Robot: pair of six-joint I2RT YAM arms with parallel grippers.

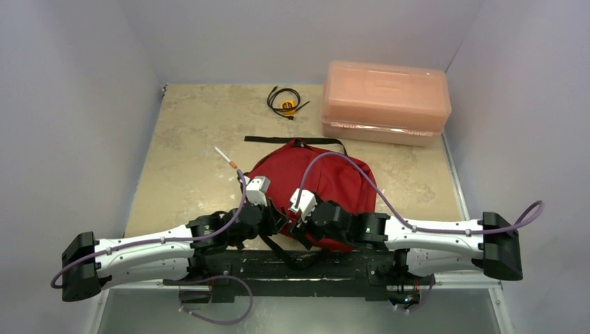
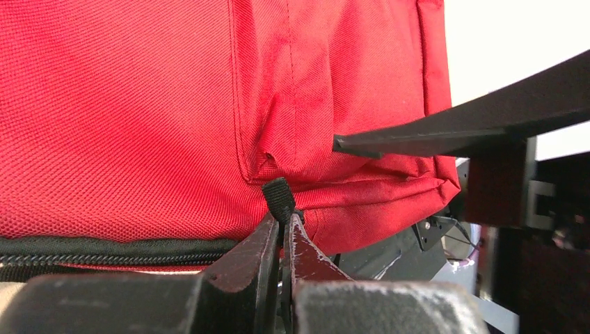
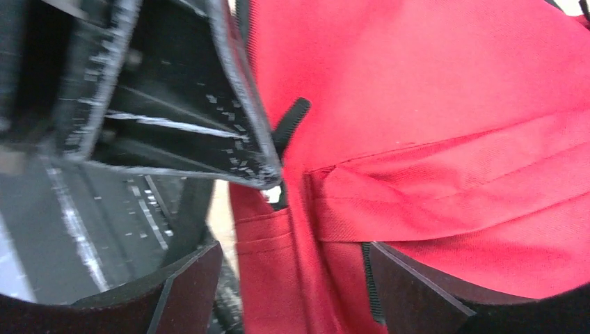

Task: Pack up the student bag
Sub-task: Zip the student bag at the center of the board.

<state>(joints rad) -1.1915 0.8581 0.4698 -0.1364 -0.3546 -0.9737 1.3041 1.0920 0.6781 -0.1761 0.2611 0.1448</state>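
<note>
- Pinching black tab [image 2: 278, 196] at backpack [image 2: 125, 118] seam with left claw [image 2: 285, 224], tips together on it.
- Holding right claw [image 3: 296, 254] spread apart, astride red fabric.

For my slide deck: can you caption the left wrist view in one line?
Left gripper shut on a small black tab on the red student bag.

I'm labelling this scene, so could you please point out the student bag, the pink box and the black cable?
student bag [image 1: 341, 179]: top external view, bare red fabric.
pink box [image 1: 386, 94]: top external view, middle of lid.
black cable [image 1: 286, 105]: top external view, yellow tag in the coil.
</note>
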